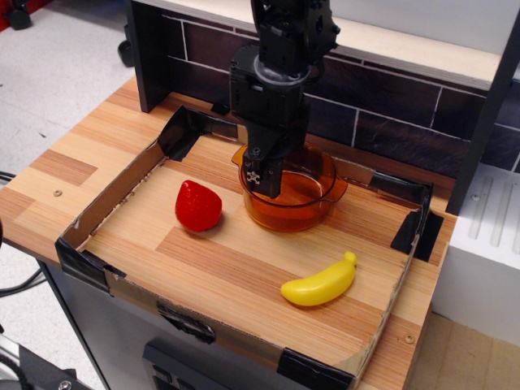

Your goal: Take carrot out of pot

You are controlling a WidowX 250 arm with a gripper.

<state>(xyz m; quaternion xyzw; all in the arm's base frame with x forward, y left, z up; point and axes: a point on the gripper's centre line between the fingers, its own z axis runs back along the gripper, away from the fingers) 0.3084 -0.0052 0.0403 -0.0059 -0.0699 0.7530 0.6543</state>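
The translucent amber pot stands at the back middle of the cardboard tray. My gripper hangs straight down over the pot's left half, its fingertips at or just below the rim. The black fingers overlap from this angle, so I cannot tell whether they are open or shut. The carrot is hidden behind the fingers inside the pot. I cannot tell whether the gripper touches it.
A red toy strawberry lies left of the pot. A yellow toy banana lies at the front right. Low cardboard walls with black taped corners ring the tray. A dark brick-pattern back wall rises behind.
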